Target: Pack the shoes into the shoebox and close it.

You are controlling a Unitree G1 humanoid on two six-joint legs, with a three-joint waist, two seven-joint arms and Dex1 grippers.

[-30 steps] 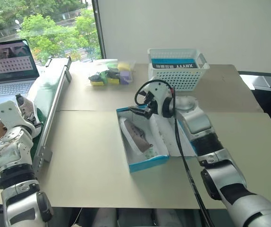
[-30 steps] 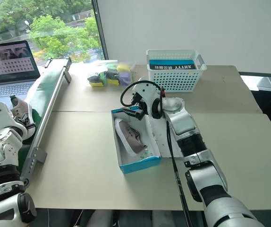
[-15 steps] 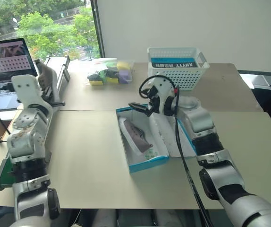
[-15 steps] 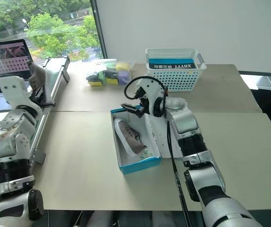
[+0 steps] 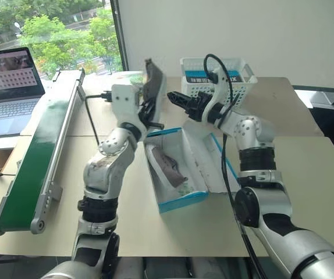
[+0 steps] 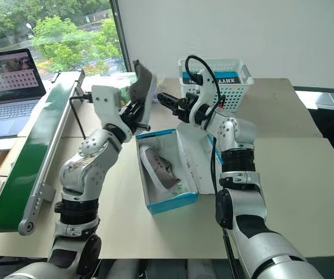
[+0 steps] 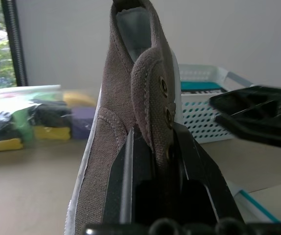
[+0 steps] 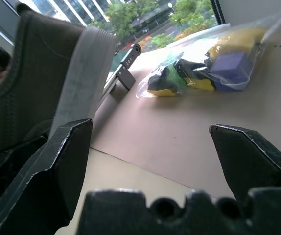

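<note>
The counter (image 5: pixel 120 192) carries the open blue shoebox (image 5: pixel 181 200) near its middle, lid laid back toward the right edge. One shoe (image 5: pixel 167 165) is already seen lying inside on its side. A white basket (image 5: pixel 225 93) holding a blue box stands by the far edge. The second shoe (image 5: pixel 153 87) is held upright above the shoebox's far end, pinched at its eyelet edge by the left hand (image 7: pixel 152 152), apparently for lowering in. The right hand (image 5: pixel 181 102), fingers spread wide, is poised just beside it, seemingly to help.
</note>
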